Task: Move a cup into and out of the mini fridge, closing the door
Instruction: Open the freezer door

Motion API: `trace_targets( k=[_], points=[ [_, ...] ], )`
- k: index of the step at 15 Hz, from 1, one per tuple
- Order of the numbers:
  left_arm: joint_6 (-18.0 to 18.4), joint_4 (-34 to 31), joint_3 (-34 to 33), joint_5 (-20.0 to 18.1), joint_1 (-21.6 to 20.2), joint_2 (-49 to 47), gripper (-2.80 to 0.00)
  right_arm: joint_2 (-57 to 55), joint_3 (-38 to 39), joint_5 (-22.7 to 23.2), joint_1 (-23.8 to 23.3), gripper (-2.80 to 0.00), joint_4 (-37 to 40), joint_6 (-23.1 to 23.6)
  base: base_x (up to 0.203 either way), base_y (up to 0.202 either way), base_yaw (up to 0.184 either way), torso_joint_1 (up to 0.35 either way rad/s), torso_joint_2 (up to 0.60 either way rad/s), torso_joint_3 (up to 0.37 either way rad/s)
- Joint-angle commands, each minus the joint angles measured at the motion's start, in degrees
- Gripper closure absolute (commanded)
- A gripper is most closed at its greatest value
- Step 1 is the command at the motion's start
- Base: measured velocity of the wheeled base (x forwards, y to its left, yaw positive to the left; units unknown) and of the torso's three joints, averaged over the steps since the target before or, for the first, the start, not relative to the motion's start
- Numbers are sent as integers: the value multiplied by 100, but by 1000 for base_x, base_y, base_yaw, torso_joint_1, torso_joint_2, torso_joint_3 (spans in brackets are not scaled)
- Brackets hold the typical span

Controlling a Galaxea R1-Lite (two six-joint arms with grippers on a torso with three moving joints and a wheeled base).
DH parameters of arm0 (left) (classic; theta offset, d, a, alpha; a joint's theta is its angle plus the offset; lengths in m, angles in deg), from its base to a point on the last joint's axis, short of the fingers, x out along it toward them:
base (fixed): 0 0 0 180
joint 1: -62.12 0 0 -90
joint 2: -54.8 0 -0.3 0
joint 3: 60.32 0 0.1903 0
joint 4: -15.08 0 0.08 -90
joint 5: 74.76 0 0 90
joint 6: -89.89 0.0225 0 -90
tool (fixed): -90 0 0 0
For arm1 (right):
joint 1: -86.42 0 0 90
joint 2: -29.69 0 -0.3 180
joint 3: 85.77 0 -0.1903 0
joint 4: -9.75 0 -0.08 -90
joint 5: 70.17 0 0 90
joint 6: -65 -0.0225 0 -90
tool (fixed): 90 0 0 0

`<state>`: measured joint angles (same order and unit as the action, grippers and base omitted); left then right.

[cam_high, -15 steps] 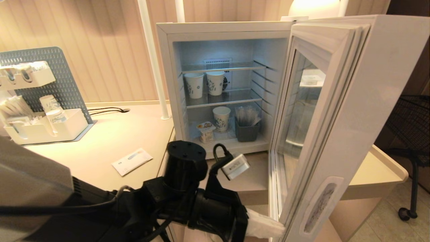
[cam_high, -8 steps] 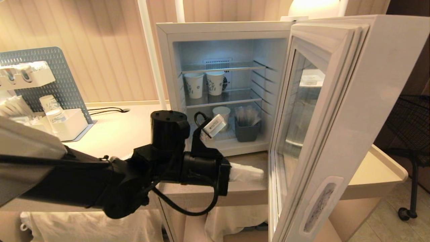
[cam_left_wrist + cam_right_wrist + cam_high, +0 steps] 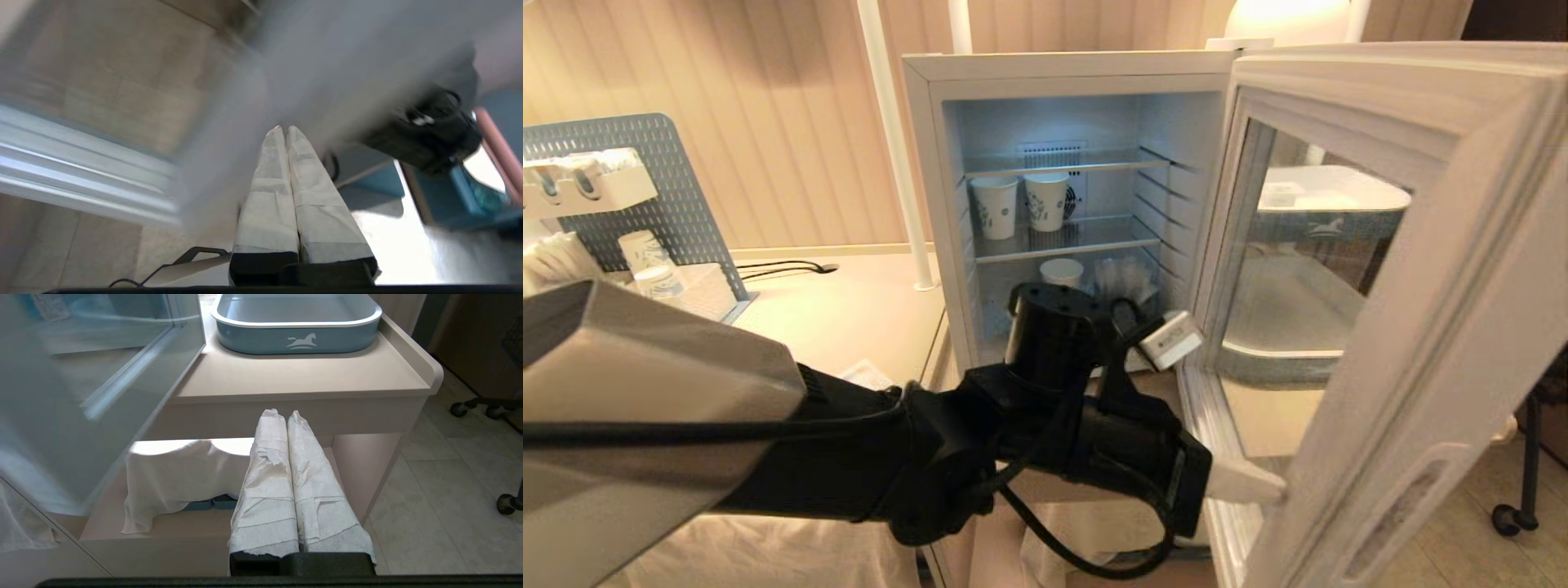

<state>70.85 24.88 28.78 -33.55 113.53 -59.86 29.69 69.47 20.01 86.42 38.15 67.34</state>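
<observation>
The mini fridge (image 3: 1062, 204) stands open at the top centre of the head view, its door (image 3: 1405, 343) swung out and filling the right side, the far edge cut off by the frame. The left claw (image 3: 1250, 482) sits at the lower centre, its white-wrapped fingers (image 3: 282, 192) clenched together on nothing, the tips right at the door's lower inner frame; whether they touch it is hard to tell. The black left arm crosses in front of the fridge's bottom shelf, so the cup is hidden from me there. Only the rim of a paper cup (image 3: 1062, 272) peeks above the arm, and two more paper cups (image 3: 1021, 204) stand on the middle shelf. The left wrist view is badly smeared. The right claw (image 3: 282, 416) hangs pinched closed and empty, low beside the desk (image 3: 302, 379), where a blue-grey tray (image 3: 298, 339) rests.
</observation>
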Motion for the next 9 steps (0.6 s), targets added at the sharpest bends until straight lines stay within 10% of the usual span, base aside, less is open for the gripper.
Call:
trace_targets(
  k=[1,4,9],
  points=[
    [-9,24,-60,19,378,157,0,-9,-3,-1,0,0,-2,3,0,0,0,0,0,0],
    [32,23,-157,282,412,193,0,-9,-9,-1,0,0,-2,3,0,0,0,0,0,0],
    [-26,-317,-338,628,-1141,752,0,-9,-9,-1,0,0,-2,3,0,0,0,0,0,0]
  ],
)
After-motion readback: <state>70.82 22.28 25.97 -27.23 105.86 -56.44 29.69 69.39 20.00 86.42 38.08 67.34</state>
